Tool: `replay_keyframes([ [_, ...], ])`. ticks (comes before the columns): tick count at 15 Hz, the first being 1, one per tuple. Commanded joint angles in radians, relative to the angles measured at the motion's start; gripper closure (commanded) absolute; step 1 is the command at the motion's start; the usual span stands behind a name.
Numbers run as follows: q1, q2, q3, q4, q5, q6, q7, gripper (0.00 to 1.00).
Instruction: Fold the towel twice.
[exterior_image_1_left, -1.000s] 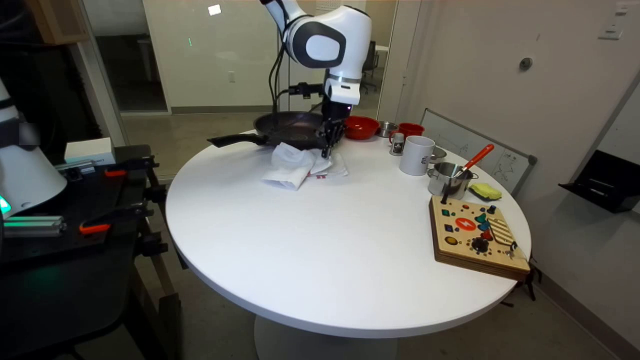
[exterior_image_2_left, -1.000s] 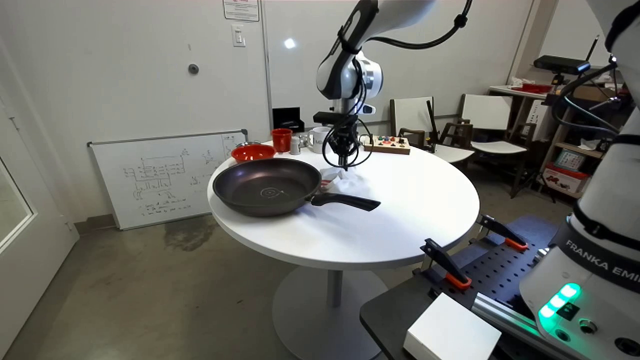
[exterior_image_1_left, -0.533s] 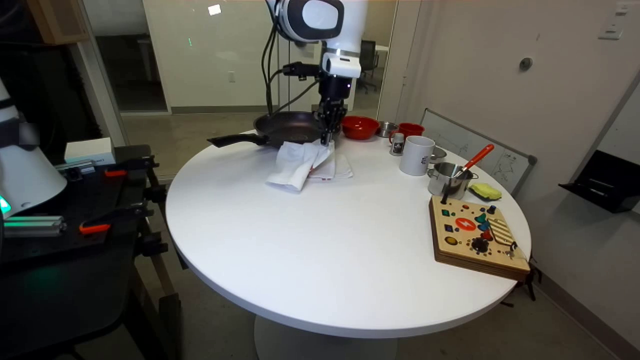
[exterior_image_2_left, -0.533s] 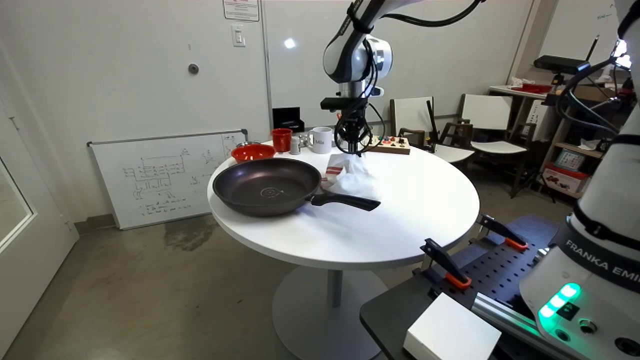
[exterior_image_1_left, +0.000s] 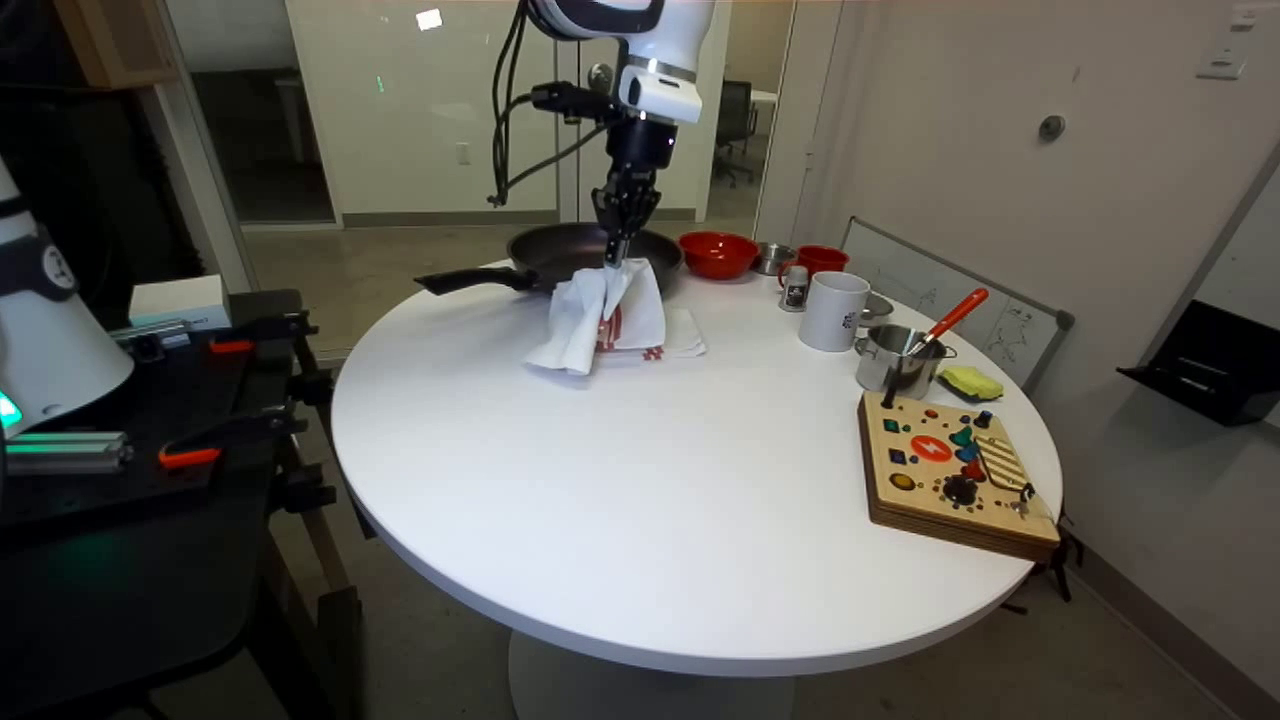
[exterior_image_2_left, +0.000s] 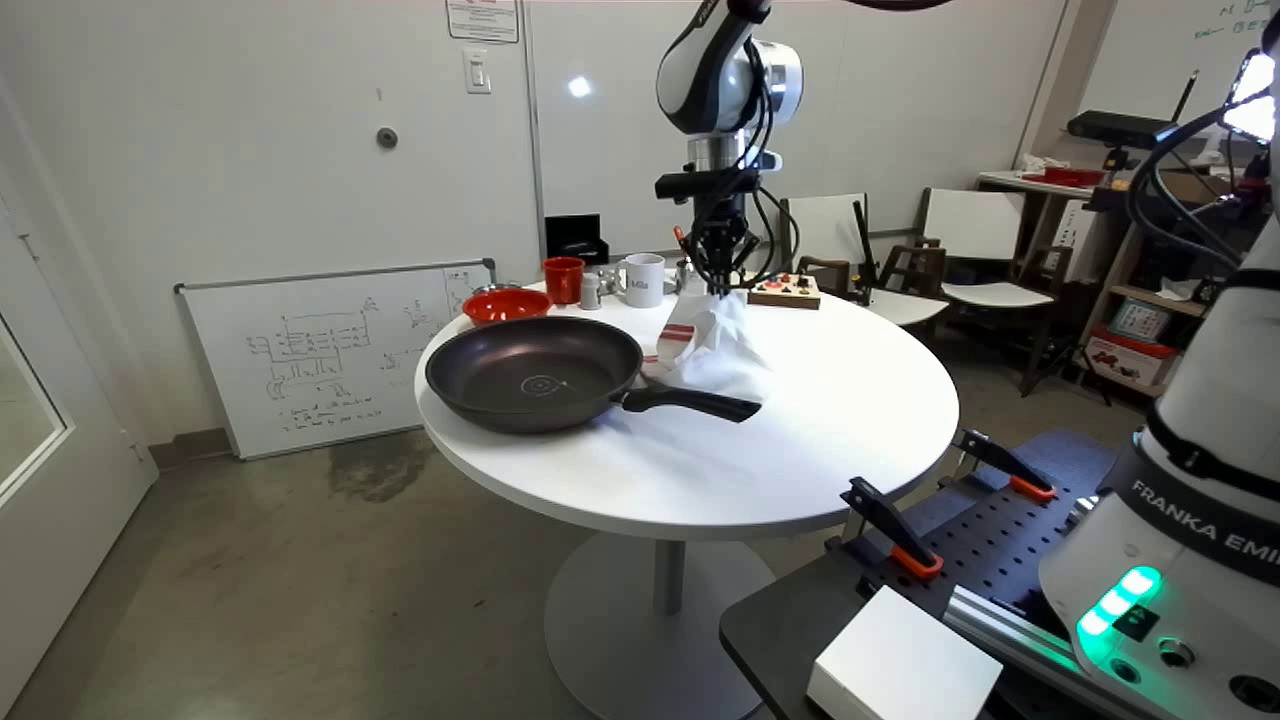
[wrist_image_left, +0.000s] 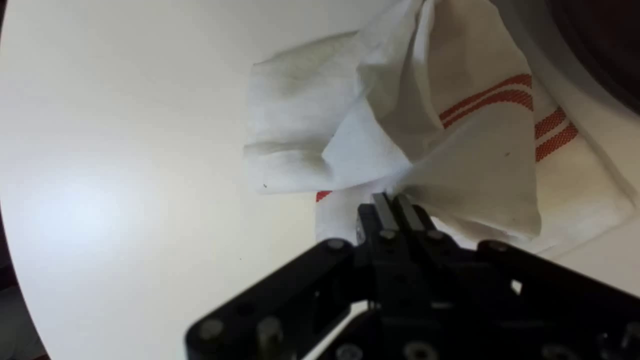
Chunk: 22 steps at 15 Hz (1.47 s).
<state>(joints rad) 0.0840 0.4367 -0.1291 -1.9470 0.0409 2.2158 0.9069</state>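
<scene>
A round white table (exterior_image_1_left: 640, 510) stands by a pale wall (exterior_image_1_left: 950, 160), my black two-fingered gripper (wrist_image_left: 390, 197) pointing down over it. The fingers are nearly together, with a pinch of the white cloth towel (wrist_image_left: 460, 155), banded in red, caught between their tips. That part stands clear of the table in a creased peak; the rest hangs and spreads below, partly over a flatter striped layer. Just beside the towel sits a round dark frying pan (exterior_image_2_left: 515, 385); I cannot tell whether the two touch. Farther out, in both exterior views, come a red bowl (exterior_image_1_left: 718, 256), a red mug (exterior_image_1_left: 822, 259) and a white mug (exterior_image_1_left: 834, 313). Well apart are a steel pot (exterior_image_1_left: 880, 356) and a flat wooden box (exterior_image_1_left: 935, 475) with coloured knobs.
</scene>
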Motion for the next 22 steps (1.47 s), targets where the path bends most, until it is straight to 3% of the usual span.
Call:
replay_keyframes([
  [1,-0.042,-0.099,0.046,-0.074,0.051,-0.042,-0.122,0.99],
  [6,-0.06,-0.119,0.092,-0.12,0.154,-0.146,-0.296,0.98],
  [9,-0.032,-0.114,0.089,-0.172,0.132,-0.08,-0.262,0.99],
  [22,-0.015,-0.084,0.15,-0.338,0.233,0.129,-0.342,0.99],
])
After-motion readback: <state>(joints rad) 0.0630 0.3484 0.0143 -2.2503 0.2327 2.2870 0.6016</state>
